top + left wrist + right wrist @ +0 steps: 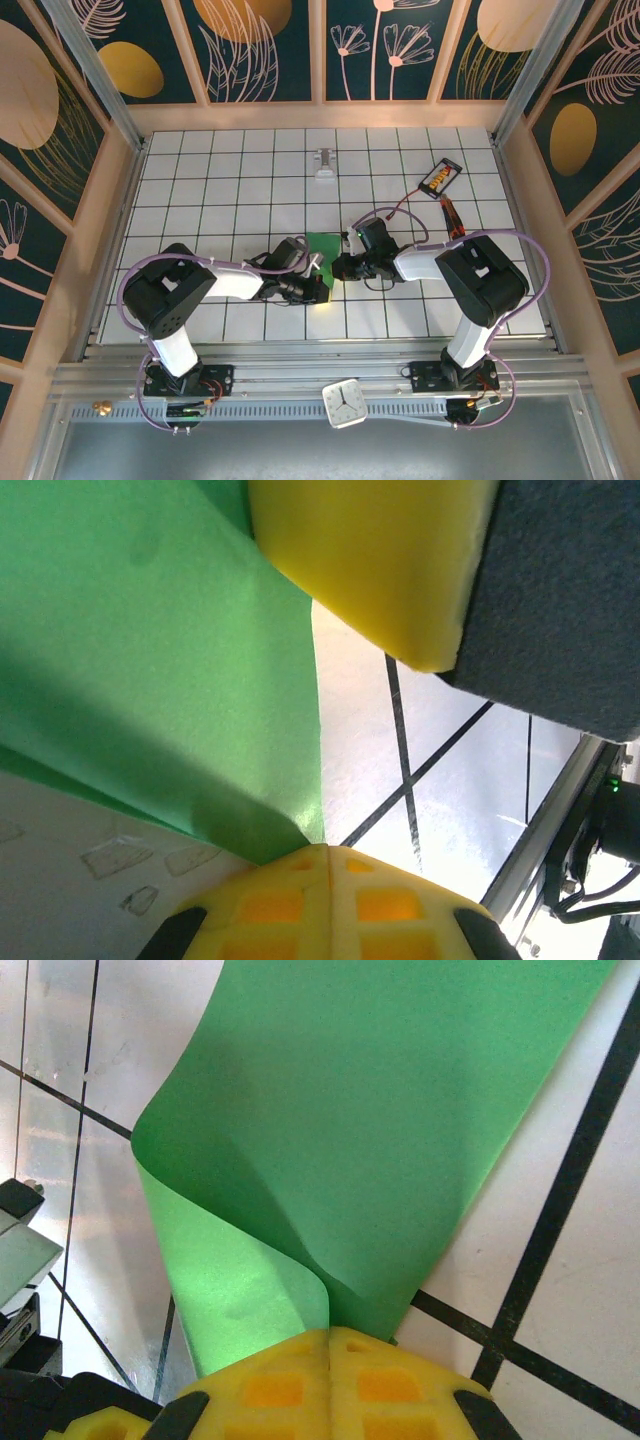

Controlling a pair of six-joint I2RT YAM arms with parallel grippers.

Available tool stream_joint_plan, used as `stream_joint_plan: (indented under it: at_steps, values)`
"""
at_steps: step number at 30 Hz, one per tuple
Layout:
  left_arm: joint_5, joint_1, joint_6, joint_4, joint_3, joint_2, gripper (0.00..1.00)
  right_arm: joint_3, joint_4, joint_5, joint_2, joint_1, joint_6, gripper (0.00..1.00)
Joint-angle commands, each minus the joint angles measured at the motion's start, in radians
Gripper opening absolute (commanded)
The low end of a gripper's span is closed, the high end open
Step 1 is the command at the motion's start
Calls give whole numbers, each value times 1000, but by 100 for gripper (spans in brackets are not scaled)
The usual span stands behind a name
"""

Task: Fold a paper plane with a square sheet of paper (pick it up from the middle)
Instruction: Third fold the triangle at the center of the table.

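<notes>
The left pincer (pixel 328 854) and the right pincer (pixel 328 1334) are each clenched on the square sheet of paper (pixel 322 249), holding it curled over at the middle of the tabletop (pixel 250 170), seemingly to bring its edges together for a crease.

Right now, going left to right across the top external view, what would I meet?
Small brass-coloured knob on the near rail → left arm's black elbow housing → thin bright green square sheet of paper → right arm's black elbow housing.
</notes>
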Motion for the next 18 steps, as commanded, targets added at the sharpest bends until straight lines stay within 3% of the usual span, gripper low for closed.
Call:
stream_joint_plan:
  at_steps: [1,11,18]
  values:
    - [-22,-4,57,-117,16,23,0,-30,-104,87,49,16,-3,0]
    - [-7,-10,76,-97,26,26,0,-40,-92,87,53,19,6,0]
    - [105,-13,57,25,-8,-32,4,-47,-85,87,56,18,11,0]
